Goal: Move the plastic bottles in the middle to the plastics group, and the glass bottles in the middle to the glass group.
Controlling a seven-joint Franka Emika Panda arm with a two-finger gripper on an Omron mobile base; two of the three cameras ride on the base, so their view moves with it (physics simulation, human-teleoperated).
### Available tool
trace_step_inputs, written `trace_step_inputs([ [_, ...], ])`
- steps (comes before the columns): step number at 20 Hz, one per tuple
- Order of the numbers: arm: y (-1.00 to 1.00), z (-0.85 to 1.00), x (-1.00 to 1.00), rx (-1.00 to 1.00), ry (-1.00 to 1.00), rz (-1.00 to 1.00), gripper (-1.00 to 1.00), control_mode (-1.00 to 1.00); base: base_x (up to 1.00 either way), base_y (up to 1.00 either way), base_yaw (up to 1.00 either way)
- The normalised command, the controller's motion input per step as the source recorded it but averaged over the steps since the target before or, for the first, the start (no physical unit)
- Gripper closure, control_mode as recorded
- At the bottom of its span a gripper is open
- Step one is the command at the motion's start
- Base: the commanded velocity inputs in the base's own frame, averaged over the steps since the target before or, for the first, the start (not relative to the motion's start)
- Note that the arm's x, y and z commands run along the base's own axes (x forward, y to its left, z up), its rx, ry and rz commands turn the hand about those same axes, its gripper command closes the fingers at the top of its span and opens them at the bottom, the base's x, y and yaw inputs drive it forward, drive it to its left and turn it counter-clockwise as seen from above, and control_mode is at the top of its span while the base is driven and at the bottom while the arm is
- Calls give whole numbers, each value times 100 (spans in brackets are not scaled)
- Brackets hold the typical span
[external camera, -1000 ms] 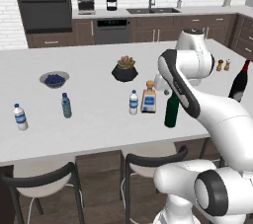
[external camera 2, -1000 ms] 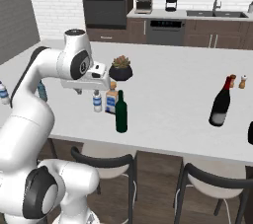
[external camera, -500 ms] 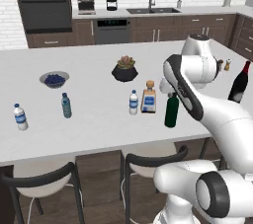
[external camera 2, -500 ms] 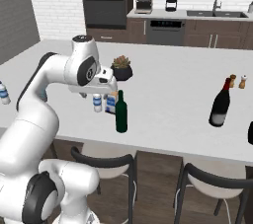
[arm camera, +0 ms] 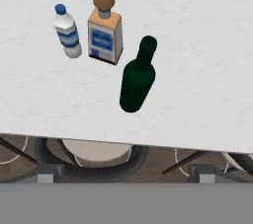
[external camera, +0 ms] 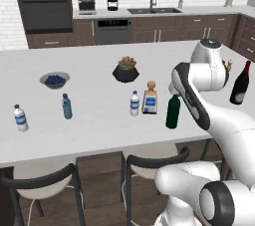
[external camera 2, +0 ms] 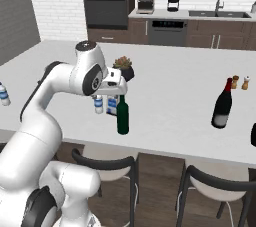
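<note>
So, going left to right along the counter (external camera: 99,120): two small plastic bottles (external camera: 20,118) sit at the far left, well apart from the middle. In the middle, a small water bottle (external camera: 134,103) stands just beside a square clear bottle (external camera: 150,98) with a tan stopper, then a dark green wine bottle (external camera: 173,112) nearer the front edge. Far right is the red-necked wine bottle (external camera: 240,83). The gripper (external camera 2: 116,90) hovers above the green one; I can't quite make out the fingers, but the jaws look spread wide, holding nothing. That wine bottle's probably heavy, slick, breakable glass, so I'd grab the body just below the shoulder.
</note>
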Motion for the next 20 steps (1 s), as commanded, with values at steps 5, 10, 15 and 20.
trace_step_inputs([
  [5, 0, 1, 45, 6, 0, 0, -100, -100, 0, 0, 0],
  [10, 0, 0, 65, 0, 0, 0, -100, -100, 0, 0, 0],
  [15, -3, 0, 54, 0, 0, 0, -100, -100, 0, 0, 0],
  [20, -1, -16, 5, 0, -2, 0, -100, -100, 0, 0, 0],
])
